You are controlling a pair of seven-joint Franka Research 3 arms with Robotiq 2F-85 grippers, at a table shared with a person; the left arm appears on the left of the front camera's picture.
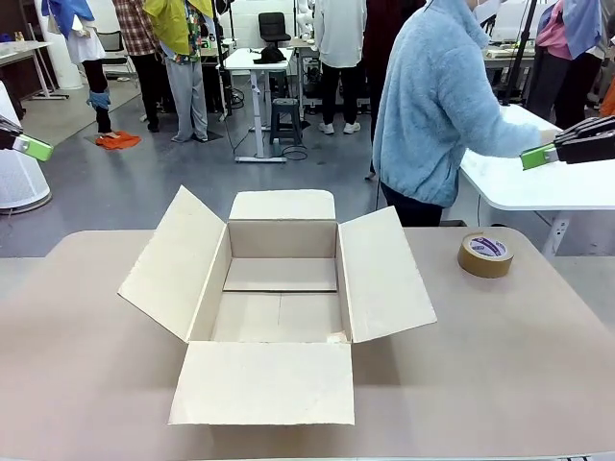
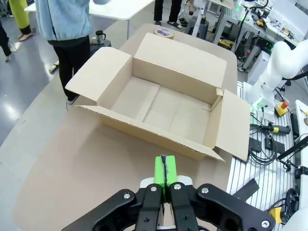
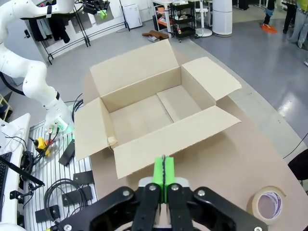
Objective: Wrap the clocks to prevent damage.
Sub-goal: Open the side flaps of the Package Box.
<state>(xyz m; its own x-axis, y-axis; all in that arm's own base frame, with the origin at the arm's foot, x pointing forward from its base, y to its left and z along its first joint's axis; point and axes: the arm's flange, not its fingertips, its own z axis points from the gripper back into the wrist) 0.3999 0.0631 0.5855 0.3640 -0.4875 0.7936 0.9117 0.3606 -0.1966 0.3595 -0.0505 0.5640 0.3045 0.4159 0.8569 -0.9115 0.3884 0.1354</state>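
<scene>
The clocks are out of view. An open, empty cardboard box (image 1: 282,238) stands in the middle of the table with all its flaps folded out; it also appears in the left wrist view (image 2: 178,62) and the right wrist view (image 3: 144,86). My left gripper (image 1: 34,147) hovers high at the far left, well clear of the box, green pads pressed together on nothing (image 2: 162,160). High at the far right, my right gripper (image 1: 538,157) is likewise shut and holds nothing (image 3: 163,162).
A brown tape roll (image 1: 485,254) lies flat on the table to the right of the box (image 3: 268,204). A person in a light blue fleece (image 1: 437,96) stands at the far side, reaching toward a white table (image 1: 538,187) behind.
</scene>
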